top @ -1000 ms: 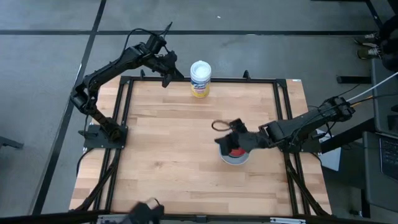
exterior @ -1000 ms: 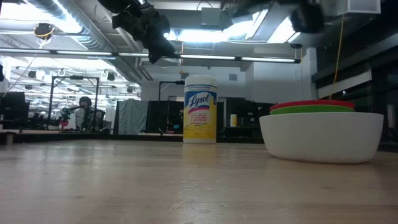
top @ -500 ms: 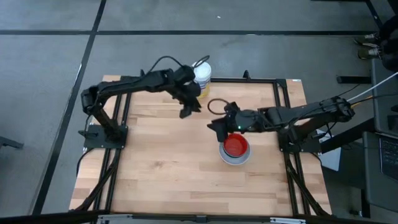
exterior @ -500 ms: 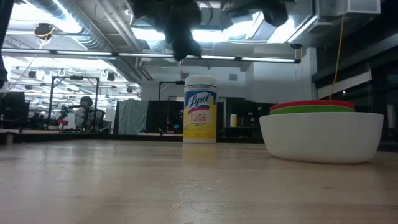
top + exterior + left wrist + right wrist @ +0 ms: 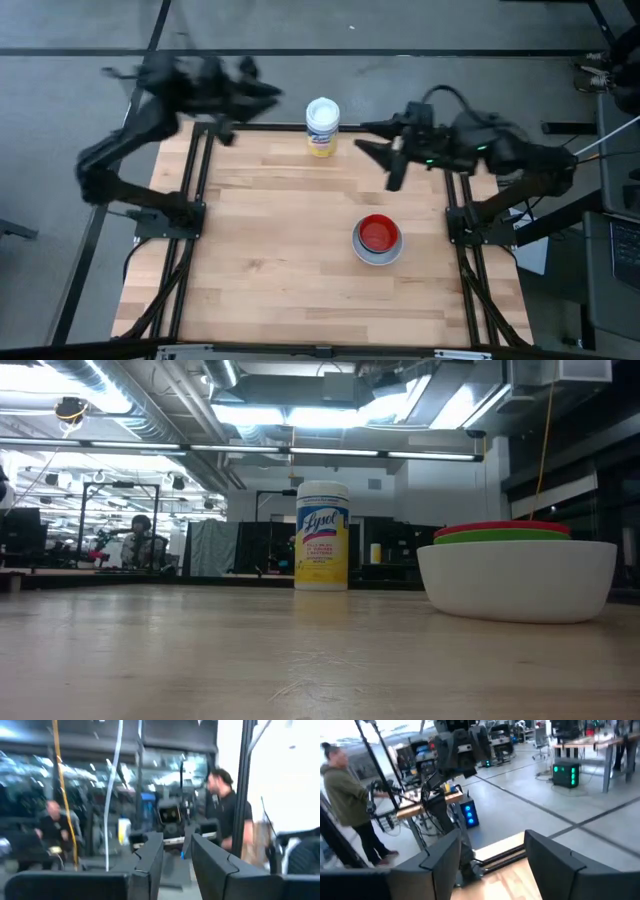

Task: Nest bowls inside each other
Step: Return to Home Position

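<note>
On the wooden table point(image 5: 260, 250) of an open workshop, the bowls point(image 5: 378, 240) sit nested in one stack right of centre, red uppermost, the wipes tub point(image 5: 322, 125) well apart at the far edge. My left gripper point(image 5: 176, 840) and right gripper point(image 5: 492, 840) hang high near the far corners, fingers parted and empty; I judge a careless sweep home could clip the tub or stack.
</note>
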Available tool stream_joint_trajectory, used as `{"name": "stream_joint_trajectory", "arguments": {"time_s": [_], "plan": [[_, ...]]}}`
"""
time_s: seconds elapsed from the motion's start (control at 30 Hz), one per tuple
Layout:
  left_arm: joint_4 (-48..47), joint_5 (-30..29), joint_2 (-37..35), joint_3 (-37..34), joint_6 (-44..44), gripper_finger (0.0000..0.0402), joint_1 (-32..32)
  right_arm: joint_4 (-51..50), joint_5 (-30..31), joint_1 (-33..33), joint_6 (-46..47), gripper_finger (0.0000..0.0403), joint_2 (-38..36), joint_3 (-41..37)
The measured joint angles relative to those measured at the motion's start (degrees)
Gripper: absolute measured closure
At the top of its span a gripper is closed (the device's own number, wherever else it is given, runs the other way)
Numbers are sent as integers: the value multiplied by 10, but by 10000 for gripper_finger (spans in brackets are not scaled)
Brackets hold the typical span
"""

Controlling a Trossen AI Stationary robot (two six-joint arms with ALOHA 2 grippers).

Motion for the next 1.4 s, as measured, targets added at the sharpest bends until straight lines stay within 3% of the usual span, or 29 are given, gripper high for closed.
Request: {"name": "stream_joint_trajectory", "arguments": {"time_s": [0.2, 0.33, 0.43, 0.53, 0.67, 0.8, 0.97, 1.13, 1.27, 1.4], "plan": [[-37, -27, -119, 0, -5, 311, 28, -157, 46, 8, -67, 202, -4, 105], [-60, -29, -175, 2, 24, 308, 35, -289, 77, 10, -28, 214, -4, 151], [-133, -20, -220, 0, -39, 307, 35, -385, 90, 18, -5, 221, -9, 168], [-252, 42, -274, 0, 35, 307, 36, -460, 162, 37, 46, 229, -30, 166], [-370, -50, -366, 2, 48, 310, 39, -484, 218, 94, 79, 237, -96, 145], [-454, -128, -457, -2, 56, 311, 33, -486, 235, 149, 67, 245, -161, 101], [-491, -155, -581, -26, 25, 311, 39, -503, 234, 176, 74, 253, -240, 10], [-537, -176, -697, -81, 1, 311, 69, -562, 286, 180, 177, 261, -325, -105], [-659, -181, -687, -58, -8, 311, 96, -556, 304, 179, 230, 266, -438, -204], [-632, -183, -690, -79, -2, 311, 121, -478, 340, 179, 198, 271, -551, -308]]}}
